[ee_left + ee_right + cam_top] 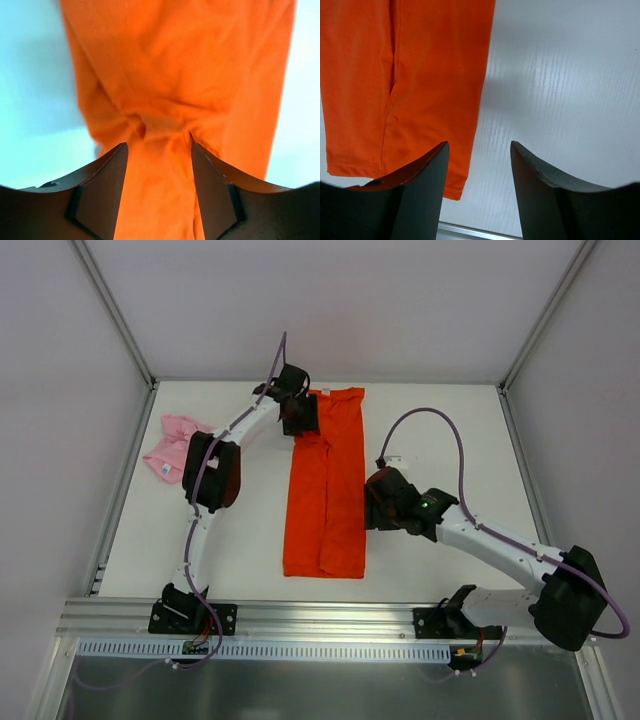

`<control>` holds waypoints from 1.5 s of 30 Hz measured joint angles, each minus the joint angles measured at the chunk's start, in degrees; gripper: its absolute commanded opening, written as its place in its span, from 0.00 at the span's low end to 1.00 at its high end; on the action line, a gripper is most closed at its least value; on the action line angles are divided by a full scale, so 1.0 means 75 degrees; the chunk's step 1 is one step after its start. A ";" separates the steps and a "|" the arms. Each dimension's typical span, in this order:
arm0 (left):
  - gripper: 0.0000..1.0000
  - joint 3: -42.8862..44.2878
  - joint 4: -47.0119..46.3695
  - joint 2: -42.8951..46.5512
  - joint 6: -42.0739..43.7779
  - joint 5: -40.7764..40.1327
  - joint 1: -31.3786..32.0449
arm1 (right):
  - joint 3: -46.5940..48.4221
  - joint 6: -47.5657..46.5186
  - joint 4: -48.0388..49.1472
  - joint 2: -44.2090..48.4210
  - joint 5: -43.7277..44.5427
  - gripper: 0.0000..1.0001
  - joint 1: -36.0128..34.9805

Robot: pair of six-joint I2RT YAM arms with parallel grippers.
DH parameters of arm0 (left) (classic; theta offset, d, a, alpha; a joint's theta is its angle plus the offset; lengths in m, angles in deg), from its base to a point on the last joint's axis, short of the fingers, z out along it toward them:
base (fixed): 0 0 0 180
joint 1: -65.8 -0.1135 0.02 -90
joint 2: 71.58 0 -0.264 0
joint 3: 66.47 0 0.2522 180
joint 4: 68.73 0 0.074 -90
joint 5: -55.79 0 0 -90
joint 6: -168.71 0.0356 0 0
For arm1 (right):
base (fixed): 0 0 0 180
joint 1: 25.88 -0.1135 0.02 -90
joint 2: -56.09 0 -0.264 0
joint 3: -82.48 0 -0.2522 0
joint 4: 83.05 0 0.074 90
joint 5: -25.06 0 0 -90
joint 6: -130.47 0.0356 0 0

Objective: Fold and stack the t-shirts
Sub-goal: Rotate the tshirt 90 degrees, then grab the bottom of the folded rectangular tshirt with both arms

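Note:
The orange-red t-shirt [325, 490] lies as a long narrow strip down the middle of the table, flat. The pale pink t-shirt [172, 450] is crumpled at the far left. My left gripper [298, 420] is over the strip's far left corner. In the left wrist view its jaws [159, 147] stand open, with bunched orange cloth [175, 65] between and beyond them. My right gripper [372, 502] hovers just right of the strip's middle. In the right wrist view it is open and empty [479, 145], with the shirt's hem edge [420, 75] to its left.
The white table [440, 430] is walled at the back and both sides. A metal rail [300, 615] runs along the near edge, also showing in the right wrist view [470, 231]. The right arm's purple cable [440, 420] loops over the table's right part.

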 measured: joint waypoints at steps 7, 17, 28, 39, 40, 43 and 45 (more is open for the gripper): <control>0.61 -0.0300 0.0565 0.1600 0.0195 0.0015 -0.0143 | -0.0119 0.0189 -0.0149 0.0280 -0.0131 0.60 0.0003; 0.60 -0.6339 0.0166 0.6164 -0.0548 0.0758 -0.0125 | 0.0717 0.1183 -0.0478 -0.0207 -0.0111 0.55 0.0143; 0.60 -1.0130 0.0216 0.8958 -0.1667 0.0737 0.0676 | -0.1489 0.1897 0.0023 0.0251 -0.1142 0.51 0.0239; 0.61 -1.2001 -0.0315 0.9696 -0.3066 0.0632 0.1612 | -0.2588 0.2092 0.0618 0.1043 -0.1845 0.53 0.0256; 0.61 -1.2004 -0.0385 0.9763 -0.3168 0.0595 0.1661 | -0.2643 0.2133 0.0647 0.1081 -0.1886 0.54 0.0256; 0.61 -1.2053 -0.0612 0.9943 -0.3547 0.0510 0.1830 | -0.2687 0.2264 0.0714 0.1110 -0.1967 0.55 0.0256; 0.62 -1.2138 -0.0781 0.9996 -0.3824 0.0393 0.2031 | -0.2751 0.2378 0.0807 0.1148 -0.2011 0.55 0.0256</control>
